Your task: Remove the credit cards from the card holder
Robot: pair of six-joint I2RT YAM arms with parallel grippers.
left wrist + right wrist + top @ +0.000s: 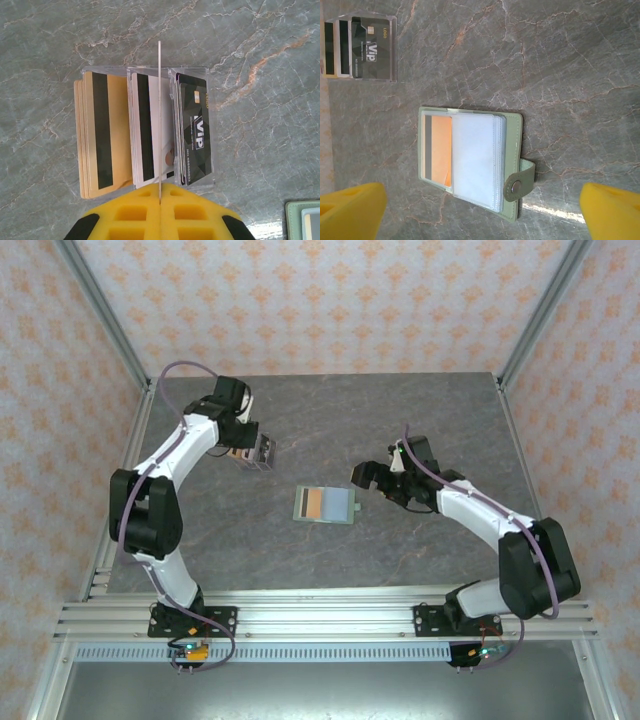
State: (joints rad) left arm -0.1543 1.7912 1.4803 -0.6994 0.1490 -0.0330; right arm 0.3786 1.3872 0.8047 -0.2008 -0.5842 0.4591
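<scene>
The left gripper (pixel 160 192) is pinching one pale card (pixel 159 100) edge-on over a three-slot clear rack (pixel 195 70); the right gripper (pixel 366 480) is hovering spread wide near one open card holder (pixel 512 145) showing one orange card (pixel 441 150)

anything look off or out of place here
Nothing stands out. The card holder lies open and flat, an orange card sleeved inside; the clear tray holds tidy stacks, and the left jaws pinch one card edge-on above it.
</scene>
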